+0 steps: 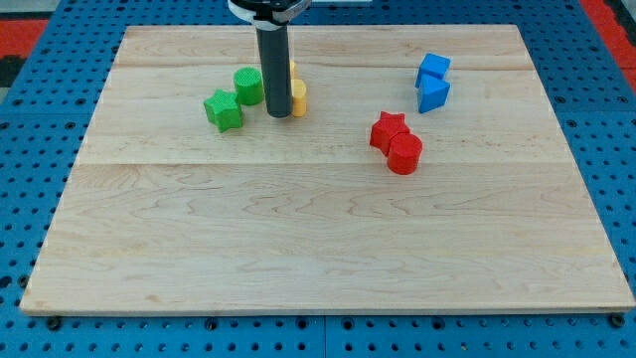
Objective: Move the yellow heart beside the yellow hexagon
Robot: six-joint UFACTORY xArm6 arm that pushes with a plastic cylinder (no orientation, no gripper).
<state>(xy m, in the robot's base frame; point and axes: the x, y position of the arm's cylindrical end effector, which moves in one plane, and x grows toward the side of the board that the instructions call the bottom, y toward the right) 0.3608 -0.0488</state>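
Observation:
My tip [278, 114] rests on the board near the view's top, left of centre. Two yellow blocks sit right behind the rod and are mostly hidden by it. One yellow block [298, 97] shows at the rod's right side near the tip. Another yellow piece [292, 70] peeks out just above it. I cannot tell which is the heart and which is the hexagon. The tip touches or nearly touches the lower yellow block on its left.
A green cylinder [248, 86] and a green star [224, 109] sit just left of the rod. A red star [389, 129] and red cylinder [404, 153] lie right of centre. Two blue blocks [432, 68] [432, 93] sit at the upper right. The wooden board [318, 249] has edges all round.

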